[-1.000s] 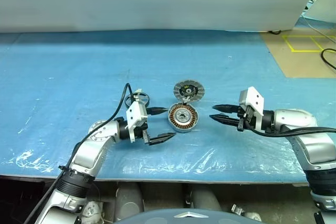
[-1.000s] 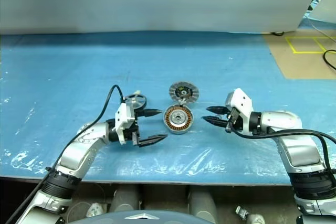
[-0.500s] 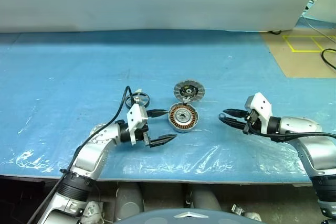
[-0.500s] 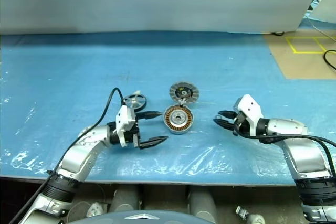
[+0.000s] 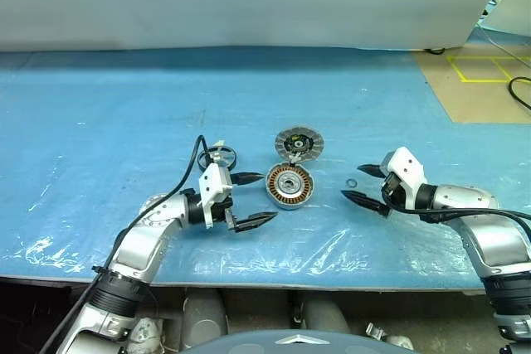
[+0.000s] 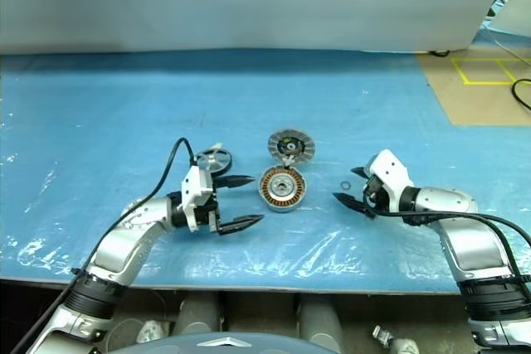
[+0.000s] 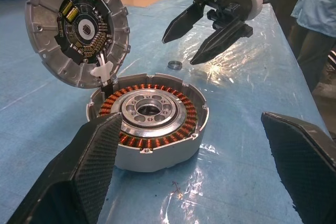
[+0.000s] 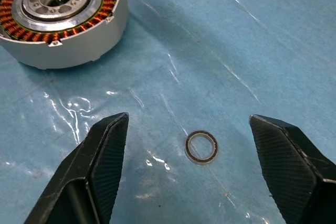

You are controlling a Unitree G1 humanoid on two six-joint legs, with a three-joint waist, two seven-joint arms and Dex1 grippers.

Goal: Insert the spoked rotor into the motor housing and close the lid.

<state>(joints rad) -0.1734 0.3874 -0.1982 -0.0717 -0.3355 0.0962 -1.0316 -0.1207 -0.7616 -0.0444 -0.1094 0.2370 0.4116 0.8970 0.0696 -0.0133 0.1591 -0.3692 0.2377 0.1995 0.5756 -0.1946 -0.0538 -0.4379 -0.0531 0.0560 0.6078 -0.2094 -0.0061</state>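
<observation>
Both my grippers stand open. My right gripper (image 5: 362,185) has just spread its jaws, and a small ring (image 8: 201,146) lies on the sheet between them, apparently released. Left gripper (image 5: 251,199) gapes beside the motor housing (image 5: 289,186), lid (image 5: 298,143) propped behind; spoked rotor (image 5: 221,156) waits behind it, so insertion remains.

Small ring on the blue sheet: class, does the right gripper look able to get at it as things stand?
Probably yes. The right gripper is open, with the small ring lying flat between its fingers, nothing covering it. The motor housing sits well aside.
</observation>
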